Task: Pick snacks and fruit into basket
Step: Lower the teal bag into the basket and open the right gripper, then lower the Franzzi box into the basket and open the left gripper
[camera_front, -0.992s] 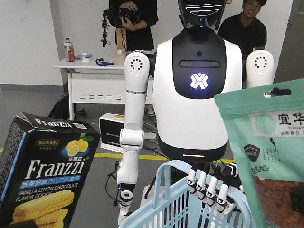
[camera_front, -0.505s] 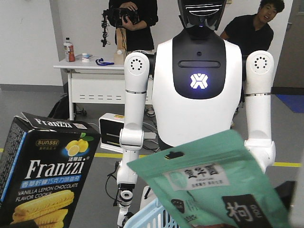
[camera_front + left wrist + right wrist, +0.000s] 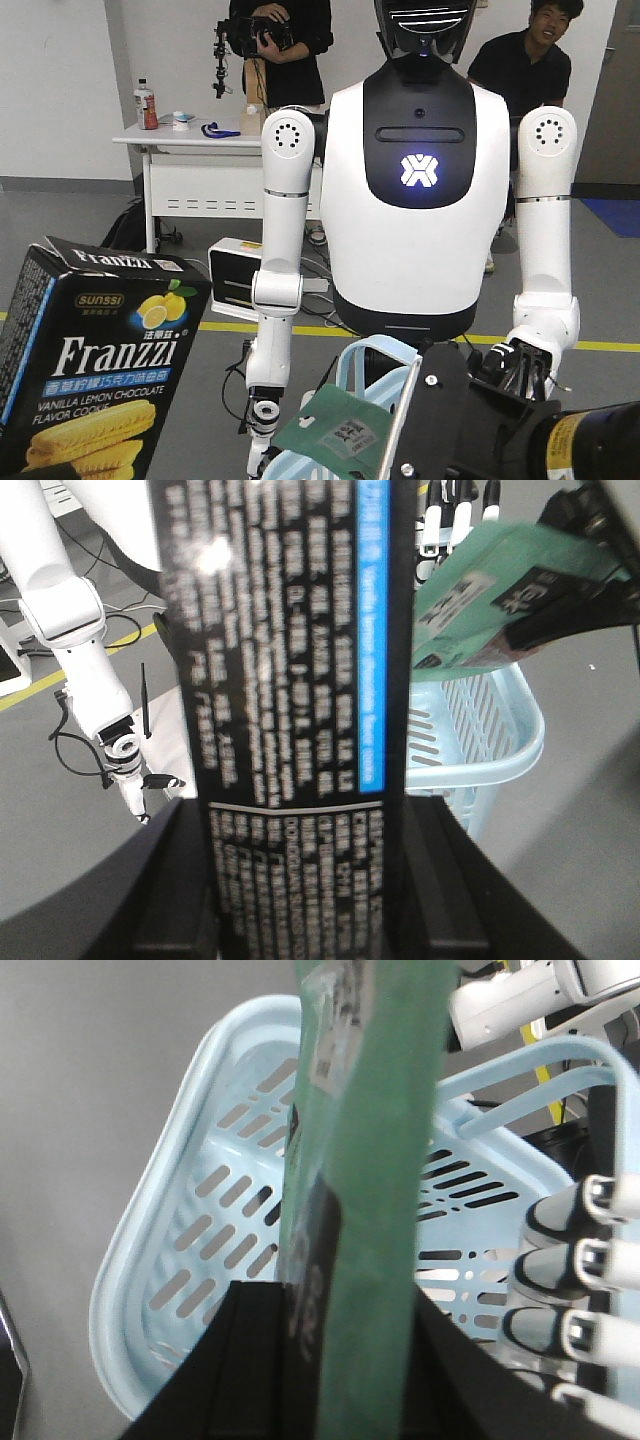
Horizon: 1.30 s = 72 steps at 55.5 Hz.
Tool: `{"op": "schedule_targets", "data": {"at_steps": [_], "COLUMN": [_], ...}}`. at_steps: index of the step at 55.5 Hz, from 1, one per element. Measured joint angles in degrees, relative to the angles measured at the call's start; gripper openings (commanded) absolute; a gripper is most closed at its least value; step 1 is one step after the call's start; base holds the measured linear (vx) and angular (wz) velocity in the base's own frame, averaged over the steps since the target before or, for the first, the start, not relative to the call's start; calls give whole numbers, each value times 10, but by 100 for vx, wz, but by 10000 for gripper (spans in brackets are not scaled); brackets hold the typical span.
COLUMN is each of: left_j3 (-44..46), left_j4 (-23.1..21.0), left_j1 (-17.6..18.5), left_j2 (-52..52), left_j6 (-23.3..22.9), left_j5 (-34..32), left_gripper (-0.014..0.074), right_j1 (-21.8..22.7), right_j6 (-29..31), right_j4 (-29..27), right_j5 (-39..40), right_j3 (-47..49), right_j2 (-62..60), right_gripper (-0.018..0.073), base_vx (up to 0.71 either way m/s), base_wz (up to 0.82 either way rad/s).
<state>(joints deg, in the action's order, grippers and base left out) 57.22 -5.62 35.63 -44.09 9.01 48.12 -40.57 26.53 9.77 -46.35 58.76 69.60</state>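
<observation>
"What's the left gripper (image 3: 308, 880) doing?"

"It's clamping the low end of the box (image 3: 100, 370). Its fingers are pressing in on both sides, and it's holding the box upright at the near left, the Franzzi front facing our way."

"Is the box anywhere near the basket (image 3: 480, 720)?"

"No, it's hanging to the left of it, apart from the rim."

"And the pouch (image 3: 370, 1160)?"

"The right gripper (image 3: 340, 1370) is pinching one end of it, closed tight on the green film. The pouch is hanging edge-on over the basket's open top. I can't tell whether its far end is dipping below the rim."

"Who's holding the basket?"

"The white robot (image 3: 415, 200) is standing on the far side, facing us, chest logo glowing. Its hand (image 3: 520, 370) is reaching down at the basket's right. The fingers are curling beside the handle, but I can't see if they're gripping it."

"Anyone else around?"

"A man with a camera (image 3: 280, 40) is standing behind the table (image 3: 190, 140) at the far left, and another man (image 3: 520, 60) is watching from the far right."
</observation>
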Motion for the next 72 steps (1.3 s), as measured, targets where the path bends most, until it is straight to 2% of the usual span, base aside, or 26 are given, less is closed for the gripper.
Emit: {"op": "schedule_targets", "data": {"at_steps": [12, 18, 24, 37, 42, 49, 56, 65, 72], "left_j3": [0, 0, 0, 0, 0, 0, 0, 0, 0], "left_j4": [0, 0, 0, 0, 0, 0, 0, 0, 0], "left_j1": [0, 0, 0, 0, 0, 0, 0, 0, 0], "left_j2": [0, 0, 0, 0, 0, 0, 0, 0, 0], "left_j6": [0, 0, 0, 0, 0, 0, 0, 0, 0], "left_j5": [0, 0, 0, 0, 0, 0, 0, 0, 0], "left_gripper": [40, 40, 40, 40, 40, 40, 40, 40, 40], "right_j1": [0, 0, 0, 0, 0, 0, 0, 0, 0], "right_j6": [0, -1, -1, -17, -29, -40, -64, -92, -121], "right_j4": [21, 22, 22, 22, 22, 22, 22, 22, 22], "right_j5": [-10, -11, -11, -21, -21, -21, -21, -24, -25], "right_j3": [0, 0, 0, 0, 0, 0, 0, 0, 0], "right_j2": [41, 48, 48, 48, 48, 35, 5, -58, -121], "right_gripper": [15, 81, 210, 636, 733, 716, 639, 427, 190], "base_vx": [0, 0, 0, 0, 0, 0, 0, 0, 0], "base_wz": [0, 0, 0, 0, 0, 0, 0, 0, 0]}}
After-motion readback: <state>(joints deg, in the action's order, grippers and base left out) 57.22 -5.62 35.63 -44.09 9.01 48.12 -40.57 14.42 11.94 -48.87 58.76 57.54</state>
